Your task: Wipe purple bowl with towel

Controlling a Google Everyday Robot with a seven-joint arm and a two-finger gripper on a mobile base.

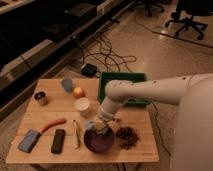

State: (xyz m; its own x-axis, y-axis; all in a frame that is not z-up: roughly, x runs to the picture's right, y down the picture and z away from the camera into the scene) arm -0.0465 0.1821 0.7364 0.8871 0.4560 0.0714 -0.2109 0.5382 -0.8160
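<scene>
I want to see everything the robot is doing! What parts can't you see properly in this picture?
- Gripper, over the back rim of the purple bowl: the arm's wrist covers it.
- Towel: only a pale bunched bit shows at the gripper.
- Green tray: the arm crosses its front.
- Dark clump right of the bowl: too blurred to name.

Matt wooden table [135, 145], glossy purple bowl [98, 141], soft cloth towel [96, 125] under gripper [101, 122]
</scene>
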